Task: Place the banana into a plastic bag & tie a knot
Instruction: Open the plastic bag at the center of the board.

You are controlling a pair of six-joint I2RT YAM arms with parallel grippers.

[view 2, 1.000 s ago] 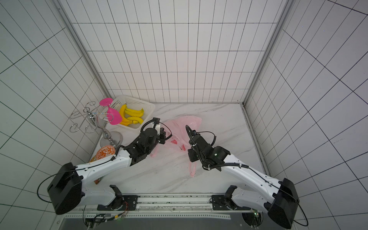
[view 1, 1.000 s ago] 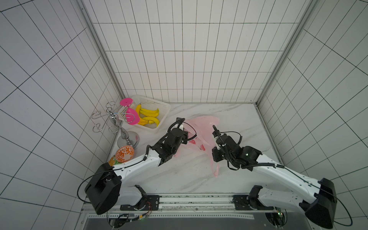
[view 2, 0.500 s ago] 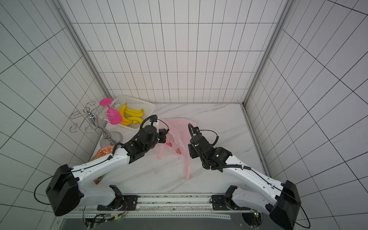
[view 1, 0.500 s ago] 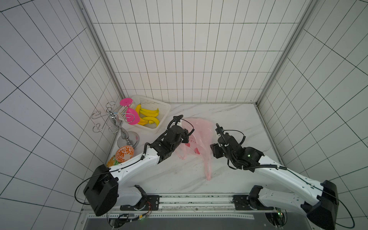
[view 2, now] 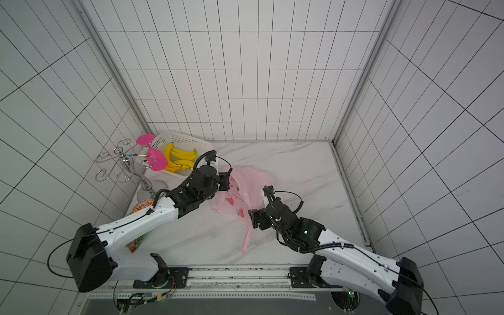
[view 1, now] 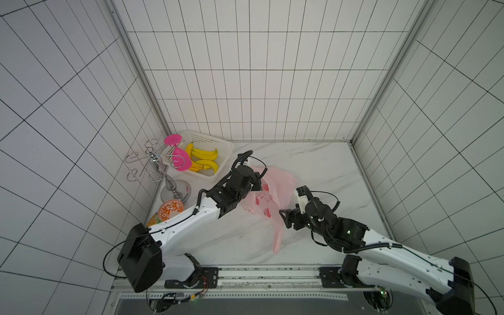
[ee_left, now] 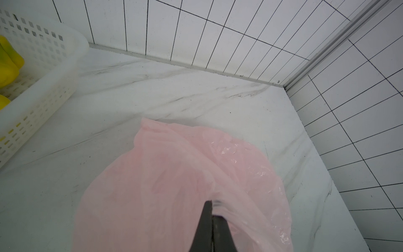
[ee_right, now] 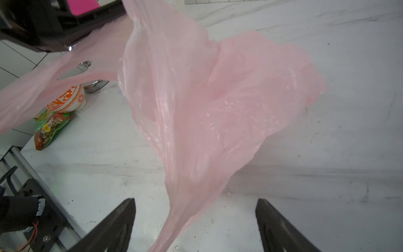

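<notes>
Two hands flank the plastic bag (view 1: 270,191), which lies crumpled at mid-frame on the marble desk (view 1: 313,163). The left hand (ee_left: 211,207) is clenched on the bag's upper film, holding it raised. The right hand (ee_right: 195,201) is released, jaws wide apart; a trailing pink strip (view 1: 278,237) of the bag passes between them, ungripped.

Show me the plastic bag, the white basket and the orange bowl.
plastic bag (view 1: 283,185): in a top view, crumpled body.
white basket (view 1: 210,140): in a top view, far wall.
orange bowl (view 1: 170,210): in a top view, patterned surface.
</notes>
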